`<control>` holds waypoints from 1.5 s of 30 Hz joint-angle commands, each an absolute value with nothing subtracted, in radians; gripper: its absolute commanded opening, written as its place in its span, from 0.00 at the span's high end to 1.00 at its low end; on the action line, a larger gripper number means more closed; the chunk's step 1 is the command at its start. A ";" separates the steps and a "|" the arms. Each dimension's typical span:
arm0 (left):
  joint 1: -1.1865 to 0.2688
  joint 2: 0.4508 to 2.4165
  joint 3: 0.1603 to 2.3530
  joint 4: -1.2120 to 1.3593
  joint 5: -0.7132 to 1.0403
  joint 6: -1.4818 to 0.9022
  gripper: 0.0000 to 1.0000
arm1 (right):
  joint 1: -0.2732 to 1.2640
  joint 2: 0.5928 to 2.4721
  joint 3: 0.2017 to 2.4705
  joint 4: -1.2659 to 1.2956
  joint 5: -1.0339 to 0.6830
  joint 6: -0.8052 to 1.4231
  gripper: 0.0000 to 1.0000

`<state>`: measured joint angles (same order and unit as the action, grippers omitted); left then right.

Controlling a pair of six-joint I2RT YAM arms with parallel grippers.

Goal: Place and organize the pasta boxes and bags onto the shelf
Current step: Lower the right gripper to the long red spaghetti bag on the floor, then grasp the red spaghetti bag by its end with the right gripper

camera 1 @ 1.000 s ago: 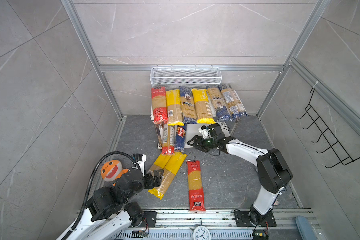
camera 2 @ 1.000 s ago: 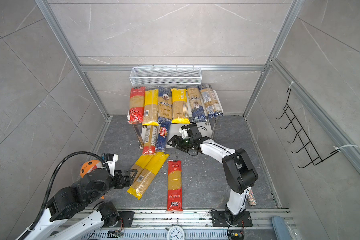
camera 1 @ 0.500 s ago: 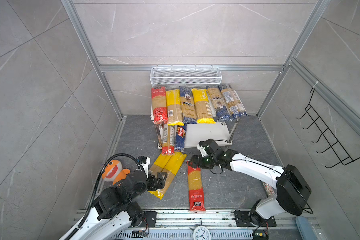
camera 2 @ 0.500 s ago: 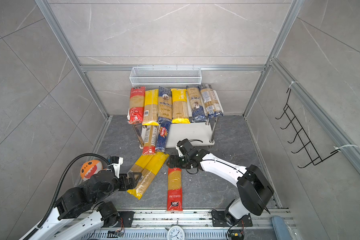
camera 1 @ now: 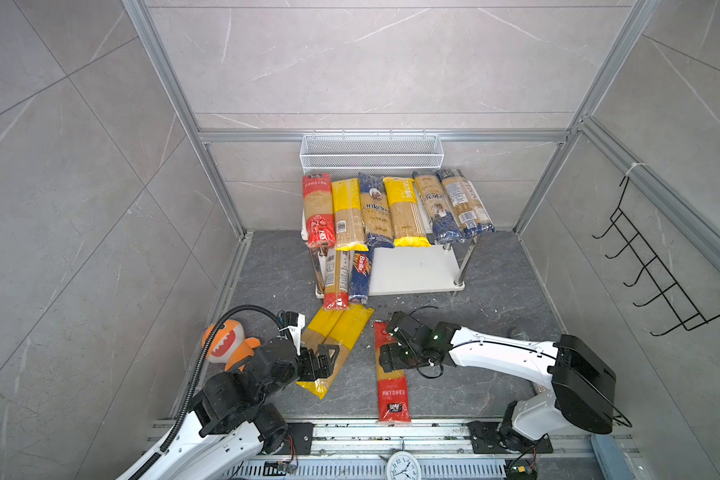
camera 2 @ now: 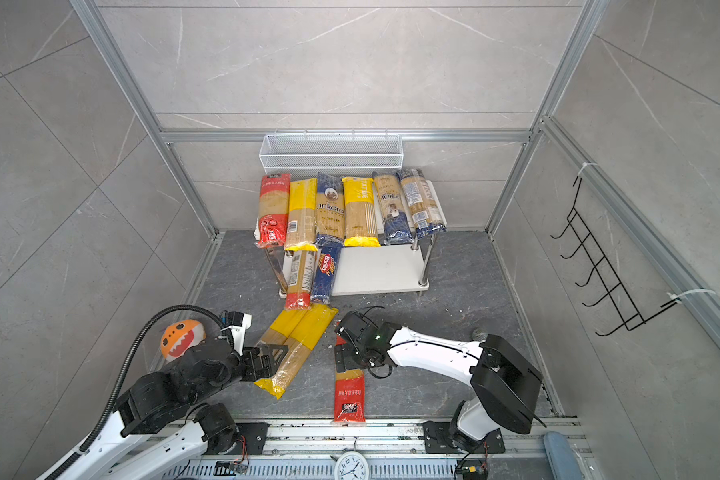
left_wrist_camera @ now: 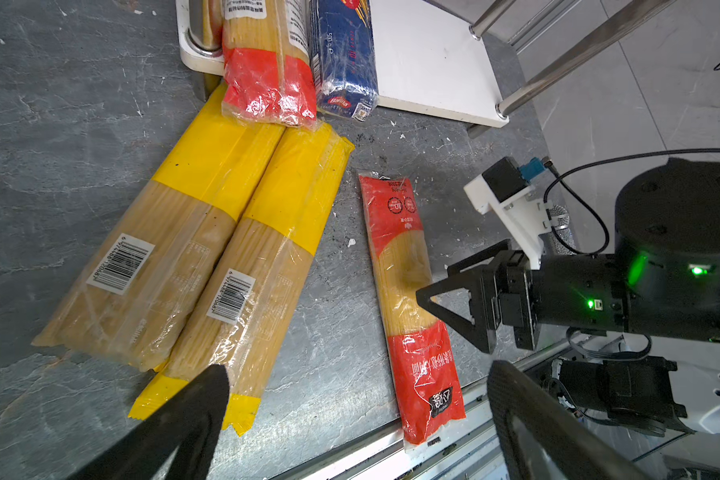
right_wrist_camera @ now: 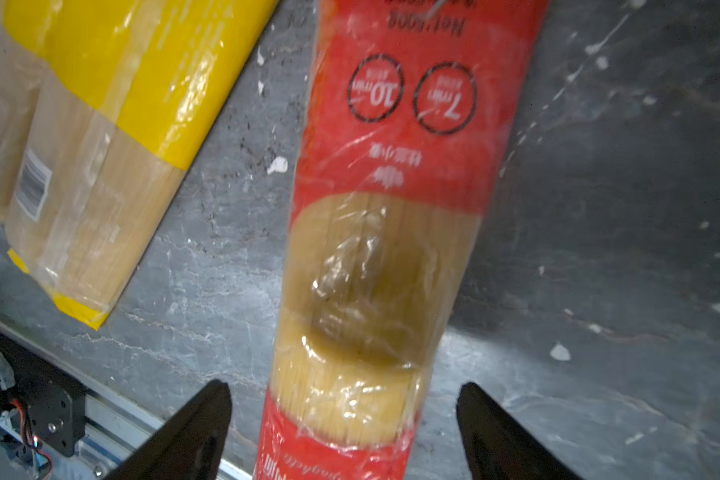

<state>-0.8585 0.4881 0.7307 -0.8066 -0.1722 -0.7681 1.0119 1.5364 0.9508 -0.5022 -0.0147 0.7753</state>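
Note:
A red-ended pasta packet (camera 1: 389, 374) (camera 2: 348, 390) (left_wrist_camera: 412, 299) lies lengthwise on the dark floor near the front rail. My right gripper (camera 1: 385, 359) (right_wrist_camera: 344, 390) hangs open over its middle, one finger on each side, apart from the film. Two yellow-ended packets (camera 1: 337, 345) (left_wrist_camera: 184, 257) lie side by side to its left. My left gripper (camera 1: 329, 357) (left_wrist_camera: 358, 374) stands wide open above their near ends, holding nothing. The white shelf (camera 1: 416, 270) (camera 2: 379, 270) carries several packets (camera 1: 395, 208) on top. A red-ended and a blue packet (camera 1: 360, 274) rest on its lower board's left side.
An orange plush toy (camera 1: 227, 345) sits by the left arm. A white wire basket (camera 1: 371, 153) hangs on the back wall and a black hook rack (camera 1: 657, 270) on the right wall. A metal rail (camera 1: 350, 432) runs along the front edge.
My right arm has drawn back from the shelf's lower board to above the red-ended packet on the floor, its jaws a little wider. My left gripper shifted slightly over the yellow packets.

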 commanded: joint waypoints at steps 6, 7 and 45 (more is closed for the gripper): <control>-0.857 0.477 0.719 -0.780 -0.163 -0.773 0.00 | 1.069 1.651 0.965 -0.554 0.046 0.833 0.11; -0.857 0.477 0.721 -0.782 -0.163 -0.773 0.00 | 1.071 1.664 0.970 -0.560 0.050 0.835 0.11; -0.856 0.433 0.727 -0.839 -0.196 -0.774 0.00 | 1.047 1.831 1.030 -0.527 0.060 0.846 0.28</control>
